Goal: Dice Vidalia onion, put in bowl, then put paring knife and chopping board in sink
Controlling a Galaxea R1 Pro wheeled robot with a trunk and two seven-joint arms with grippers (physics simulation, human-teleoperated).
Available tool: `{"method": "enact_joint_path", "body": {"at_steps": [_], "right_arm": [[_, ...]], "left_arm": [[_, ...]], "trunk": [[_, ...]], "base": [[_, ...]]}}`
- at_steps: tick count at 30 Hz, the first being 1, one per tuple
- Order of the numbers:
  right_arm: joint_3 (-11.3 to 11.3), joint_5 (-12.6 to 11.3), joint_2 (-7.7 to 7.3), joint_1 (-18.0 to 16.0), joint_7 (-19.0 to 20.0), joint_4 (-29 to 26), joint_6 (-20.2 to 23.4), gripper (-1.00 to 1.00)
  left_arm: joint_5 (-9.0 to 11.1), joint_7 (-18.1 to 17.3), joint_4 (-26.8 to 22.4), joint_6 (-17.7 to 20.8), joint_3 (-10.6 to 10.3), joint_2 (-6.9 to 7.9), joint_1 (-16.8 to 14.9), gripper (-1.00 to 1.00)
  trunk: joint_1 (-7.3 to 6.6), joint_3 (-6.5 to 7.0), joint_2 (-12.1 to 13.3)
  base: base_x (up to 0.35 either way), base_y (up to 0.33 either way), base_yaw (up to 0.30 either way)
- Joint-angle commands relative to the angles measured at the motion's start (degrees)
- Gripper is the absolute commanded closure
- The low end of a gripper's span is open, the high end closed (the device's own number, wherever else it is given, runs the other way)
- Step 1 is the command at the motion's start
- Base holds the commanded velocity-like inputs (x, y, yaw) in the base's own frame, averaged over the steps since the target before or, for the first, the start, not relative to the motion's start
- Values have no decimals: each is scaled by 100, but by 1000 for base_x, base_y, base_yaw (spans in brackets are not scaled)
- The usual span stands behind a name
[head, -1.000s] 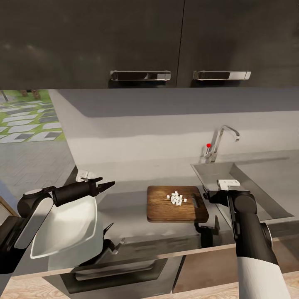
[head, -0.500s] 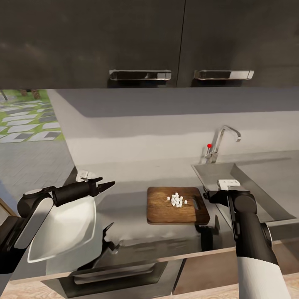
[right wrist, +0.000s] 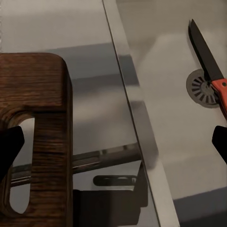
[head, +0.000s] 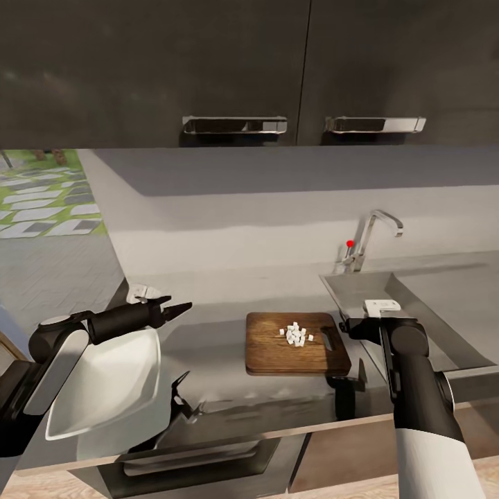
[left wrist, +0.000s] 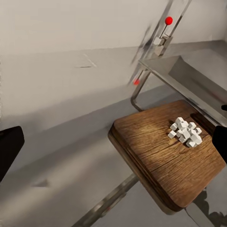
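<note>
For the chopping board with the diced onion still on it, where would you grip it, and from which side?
Probably at the slot-handle end of the chopping board, coming from the sink side where the right gripper hangs. The slot gives a thin edge to pinch, and the diced onion sits just beside it, so the board must stay level.

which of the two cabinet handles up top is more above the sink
The right cabinet handle: it sits roughly over the tap and sink, while the left cabinet handle sits nearer above the chopping board.
</note>
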Motion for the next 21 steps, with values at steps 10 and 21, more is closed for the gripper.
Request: {"method": "enact_joint_path", "body": {"at_steps": [10, 21], "right_arm": [[-11, 58, 5, -6, 60, -6, 15, -100], [-11, 58, 5, -6, 59, -3, 15, -100]], "left_arm": [[27, -40, -2, -79, 14, 10, -6, -100], [50, -291, 5, 6, 522, 19, -6, -100]], "trunk": [[1, -37, -6], [1, -39, -6]], "base": [[0, 1, 0], [0, 0, 0]]}}
